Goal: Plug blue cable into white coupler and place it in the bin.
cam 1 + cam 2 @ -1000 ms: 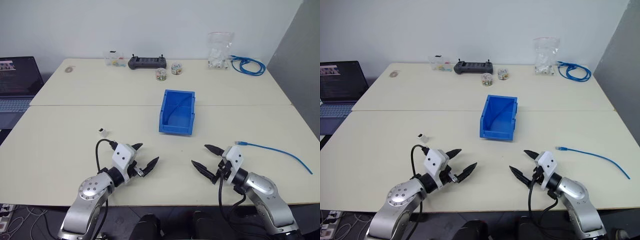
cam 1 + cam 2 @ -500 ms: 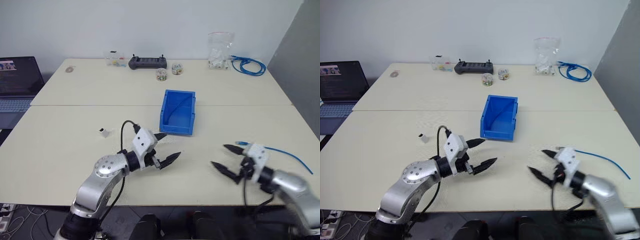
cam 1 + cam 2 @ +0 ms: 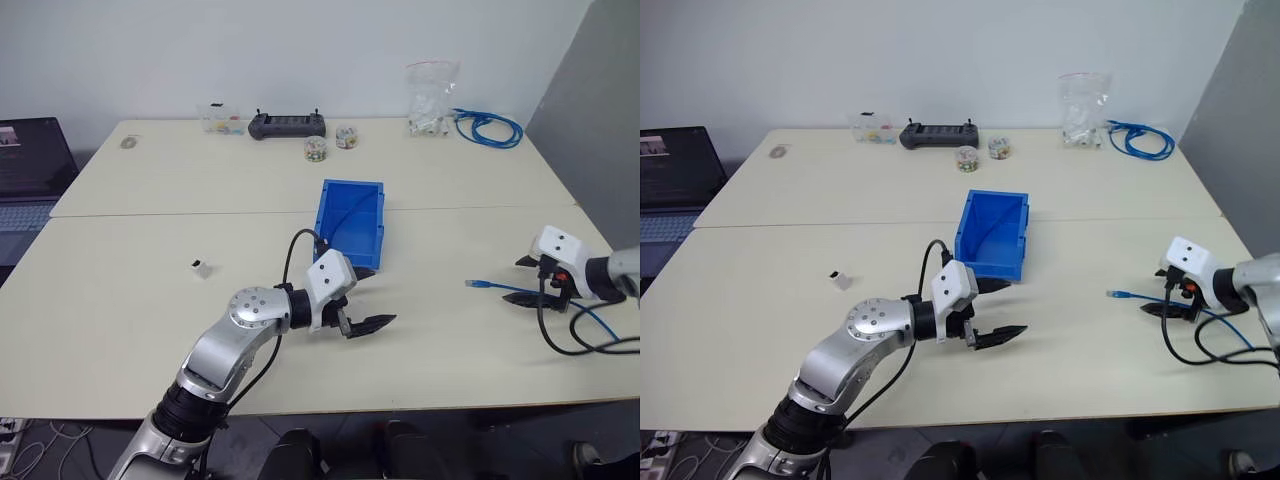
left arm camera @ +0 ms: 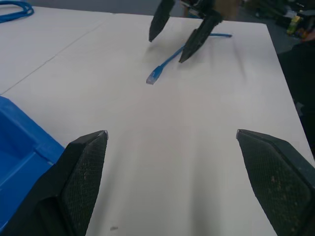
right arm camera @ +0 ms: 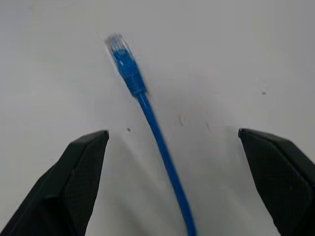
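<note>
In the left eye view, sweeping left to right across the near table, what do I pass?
white coupler → left gripper → clear plug tip of the blue cable → right gripper, open over the cable.

A: Right hand point(image 3: 527, 281) has swung out to three o'clock across the counter point(image 3: 140, 300); its wide fingers now straddle the blue cable point(image 5: 147, 115) just behind the plug.

B: And the left hand point(image 3: 362, 300)?

A: It has slid from seven o'clock to centre, now hovering just in front of the bin point(image 3: 340, 205), fingers spread, pointing toward the right hand.

B: The camera has shifted slightly too.
</note>
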Controlling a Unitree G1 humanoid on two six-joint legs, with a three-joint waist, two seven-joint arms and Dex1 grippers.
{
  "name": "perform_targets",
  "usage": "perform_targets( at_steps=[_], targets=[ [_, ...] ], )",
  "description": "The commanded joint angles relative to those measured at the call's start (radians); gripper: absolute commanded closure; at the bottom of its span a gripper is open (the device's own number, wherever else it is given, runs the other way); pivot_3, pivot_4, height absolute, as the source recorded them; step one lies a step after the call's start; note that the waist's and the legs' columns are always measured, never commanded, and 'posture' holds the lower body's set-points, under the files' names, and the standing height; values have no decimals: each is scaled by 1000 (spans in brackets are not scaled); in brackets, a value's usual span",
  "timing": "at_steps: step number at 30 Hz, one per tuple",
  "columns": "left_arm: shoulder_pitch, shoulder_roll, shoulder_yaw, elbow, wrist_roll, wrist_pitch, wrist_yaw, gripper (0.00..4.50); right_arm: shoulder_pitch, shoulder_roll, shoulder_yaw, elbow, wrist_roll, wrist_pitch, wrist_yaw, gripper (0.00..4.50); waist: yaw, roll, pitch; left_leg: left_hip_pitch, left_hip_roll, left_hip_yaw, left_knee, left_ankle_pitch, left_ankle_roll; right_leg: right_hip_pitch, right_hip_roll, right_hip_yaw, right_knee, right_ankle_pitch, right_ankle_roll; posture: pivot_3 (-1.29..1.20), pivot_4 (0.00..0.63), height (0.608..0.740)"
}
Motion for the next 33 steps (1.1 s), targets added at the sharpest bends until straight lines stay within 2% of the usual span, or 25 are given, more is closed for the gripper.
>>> perform_targets(
  at_steps=[1, 6, 9, 10, 11, 12, 13, 19, 26, 28, 33],
  targets=[
    [-8, -1, -20, -27, 19, -27, -7, 0, -111, 34, 53, 177, -102, -108, 25, 396, 1, 0, 0, 0, 0, 0, 0, 1, -1, -1, 0, 0, 0, 0, 0, 0, 150, 740],
    [-14, -8, -30, -19, 33, -35, -8, 0, -195, 75, 75, 310, -130, -94, 148, 1436, 2, 0, 0, -1, -1, -1, 1, 1, -1, 0, 0, 1, 1, 0, 0, 0, 150, 740],
    [-13, -10, -31, -19, 35, -35, -11, 0, -213, 83, 72, 338, -147, -112, 170, 2284, 3, 0, 0, -1, -1, -2, 1, 1, -1, 0, -1, 1, 1, 0, 0, 0, 150, 740],
    [-11, -15, -25, -19, 23, -33, -16, 0, -209, 85, 67, 327, -143, -128, 173, 2434, 3, 0, 0, -1, -1, -2, 1, 1, -1, 0, -1, 1, 1, 0, 0, 0, 150, 740],
    [-9, -17, -21, -19, 14, -29, -20, 0, -206, 88, 61, 319, -140, -142, 176, 2895, 3, 0, 0, -1, -1, -2, 1, 1, -1, 0, -1, 1, 1, 0, 0, 0, 150, 740],
    [-8, -16, -19, -19, 9, -29, -27, 0, -203, 89, 58, 309, -138, -156, 180, 2807, 3, 0, 0, -1, -1, -2, 1, 1, -1, 0, -1, 1, 1, 0, 0, 0, 150, 740],
    [-6, -14, -17, -19, 7, -28, -33, 0, -201, 89, 56, 303, -137, -164, 182, 2934, 3, 0, 0, -1, -1, -2, 1, 1, -1, 0, -1, 1, 1, 0, 0, 0, 150, 740],
    [11, 43, -24, -20, -4, -18, -103, 0, -192, 89, 42, 251, -114, -151, 231, 4443, 0, 1, 0, -1, 0, -2, 1, 1, -1, 0, -1, 1, 1, 0, 0, 0, 150, 740],
    [-10, 90, -29, 11, 24, -21, -138, 0, -158, 86, 35, 179, -99, -162, 271, 4443, 2, 1, 0, -1, -1, -3, 1, 0, 0, 0, -1, 1, 1, 0, 0, 0, 150, 740],
    [-4, 101, -7, 2, 17, -11, -135, 0, -139, 79, 23, 87, -75, -148, 298, 4443, 1, 1, 0, -1, -1, -3, 1, 0, 0, -1, -1, 1, 1, 0, 0, 0, 150, 740],
    [60, 213, 84, -27, 4, -5, -154, 0, -30, 91, -1, -334, 38, -5, 330, 4443, -5, 2, 0, -2, 1, -4, 0, 0, 0, -4, 0, 1, 3, 0, 0, 0, 150, 740]
  ],
)
